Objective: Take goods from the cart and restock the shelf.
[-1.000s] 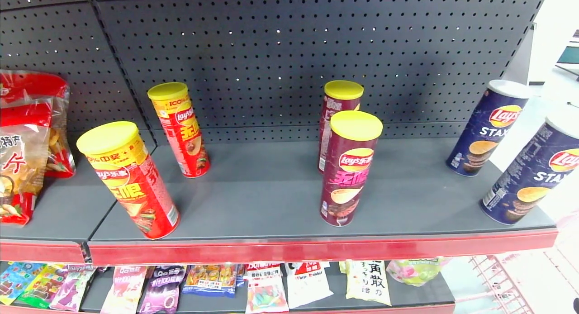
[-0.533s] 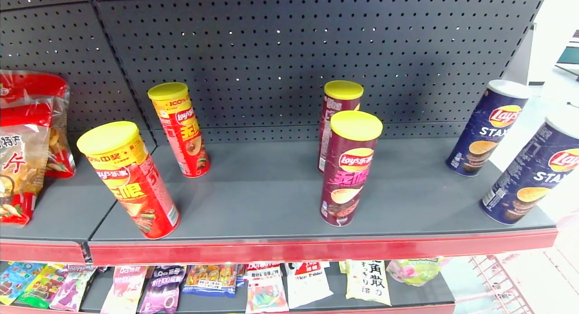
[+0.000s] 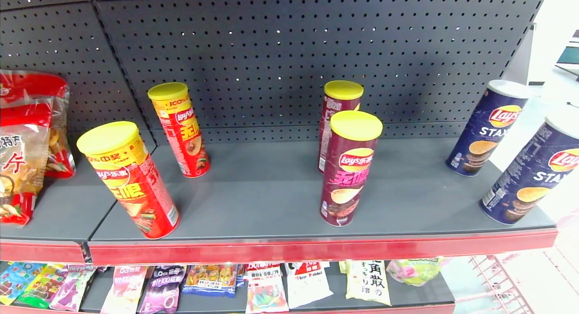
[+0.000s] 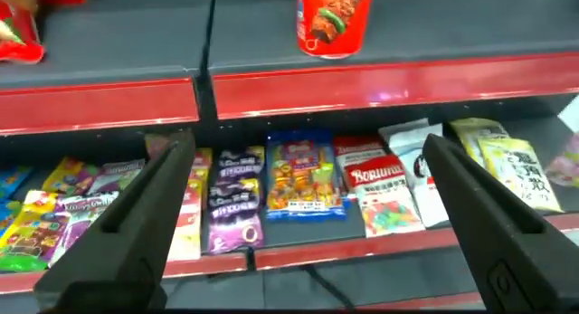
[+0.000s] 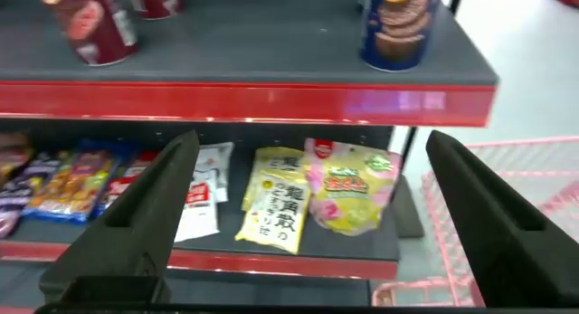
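Standing on the grey shelf are 2 red cans at left, 2 maroon cans at centre and 2 blue cans at right, while the left gripper and right gripper, both spread wide and holding nothing, face the lower shelf's snack packets, the pink cart at near right.

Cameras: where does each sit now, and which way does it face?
Head view: on the head, looking forward and down at the chip shelf.
Left wrist view: on the left wrist, facing the lower shelf's snack packets, framed by the open left claw.
Right wrist view: on the right wrist, facing the shelf's right end and pink cart, past the open right claw.
Shared: head and left wrist both catch the front red canister; head and right wrist, the front blue canister.
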### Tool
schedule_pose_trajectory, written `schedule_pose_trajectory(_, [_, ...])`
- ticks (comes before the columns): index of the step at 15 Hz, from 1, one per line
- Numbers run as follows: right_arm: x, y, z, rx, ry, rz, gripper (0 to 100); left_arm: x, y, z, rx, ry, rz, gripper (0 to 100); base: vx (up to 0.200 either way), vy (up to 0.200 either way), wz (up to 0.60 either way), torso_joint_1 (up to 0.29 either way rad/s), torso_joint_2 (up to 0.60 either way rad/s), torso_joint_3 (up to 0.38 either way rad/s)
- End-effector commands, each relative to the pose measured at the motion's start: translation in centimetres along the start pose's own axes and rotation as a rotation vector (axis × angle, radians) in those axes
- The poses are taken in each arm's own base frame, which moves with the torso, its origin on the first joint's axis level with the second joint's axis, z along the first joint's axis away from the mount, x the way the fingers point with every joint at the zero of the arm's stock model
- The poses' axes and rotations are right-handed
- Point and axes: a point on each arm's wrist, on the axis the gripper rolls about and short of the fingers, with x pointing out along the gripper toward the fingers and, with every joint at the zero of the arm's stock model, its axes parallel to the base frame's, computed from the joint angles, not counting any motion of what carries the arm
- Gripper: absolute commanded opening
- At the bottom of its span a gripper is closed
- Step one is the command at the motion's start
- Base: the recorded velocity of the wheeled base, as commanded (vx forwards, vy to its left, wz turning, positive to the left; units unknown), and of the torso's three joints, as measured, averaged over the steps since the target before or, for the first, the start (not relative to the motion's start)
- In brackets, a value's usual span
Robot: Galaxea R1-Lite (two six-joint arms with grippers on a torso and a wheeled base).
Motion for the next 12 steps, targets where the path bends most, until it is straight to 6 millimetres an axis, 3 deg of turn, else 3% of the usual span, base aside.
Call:
schedule_pose_trajectory(1, [0.08,-0.01,-0.01,0.0,0.009,0.002,100,-0.03,-0.12,-0.04,-0.006,-0.003,0.075,100,0.0,0.0,0.0,0.0,0.0,0.0])
schedule_pose_trajectory(2, [0.02,0.01,-0.03,-0.001,0.002,0.024,100,-0.03,-0.22,-0.06,-0.012,-0.003,0.135,100,0.0,0.0,0.0,0.0,0.0,0.0])
schedule_pose_trajectory(5, [-0.24,0.22,-0.11,-0.006,-0.038,0.115,100,-0.24,-0.24,-0.11,-0.013,-0.033,0.098,100,0.0,0.0,0.0,0.0,0.0,0.0])
schedule_pose_trajectory(7, [-0.2,-0.01,-0.12,0.008,-0.046,0.009,100,-0.64,-0.35,-0.27,-0.005,-0.085,0.007,100,0.0,0.0,0.0,0.0,0.0,0.0])
schedule_pose_trajectory(12, [-0.17,-0.07,-0.19,0.013,-0.044,-0.015,100,-0.64,-0.28,-0.27,-0.003,-0.085,0.039,100,0.0,0.0,0.0,0.0,0.0,0.0])
